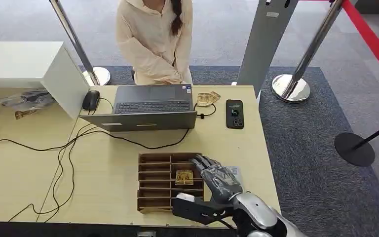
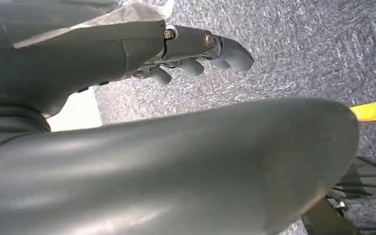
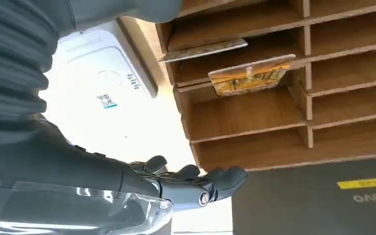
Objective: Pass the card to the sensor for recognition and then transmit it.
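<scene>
Head view: the wooden tray (image 1: 154, 181) of slotted compartments sits on the desk (image 1: 103, 163) on the robot's side of the laptop (image 1: 148, 106). A yellow card (image 1: 184, 177) stands in a slot toward the tray's right side, propped on edge, likely so that fingers can get around it. The right hand (image 1: 217, 178) hovers over the tray's right edge, fingers spread and holding nothing, with the fingertips just beside the card; it looks set to pick the card up, a step not yet done. Beyond the laptop a person (image 1: 153, 39) sits facing the robot, probably the one to receive the card. A phone (image 1: 235, 114) lies to the laptop's right, with a few more yellow cards (image 1: 207, 98) between them.

Left wrist view: the left hand (image 2: 196, 51) hangs over grey carpet (image 2: 298, 54), away from the desk, fingers nearly straight and holding nothing. It has no part in the reach.

Right wrist view: this shows what the arm hides from the head camera: a white sensor box (image 3: 98, 81) with a small printed label lies on the desk right against the tray (image 3: 274, 122), so the pass for recognition should be short. It also shows the card (image 3: 249, 76) leaning across a slot divider, with a second, paler card (image 3: 203, 50) in the next slot. The right hand's fingertips (image 3: 215, 178) are apart and clear of both.
</scene>
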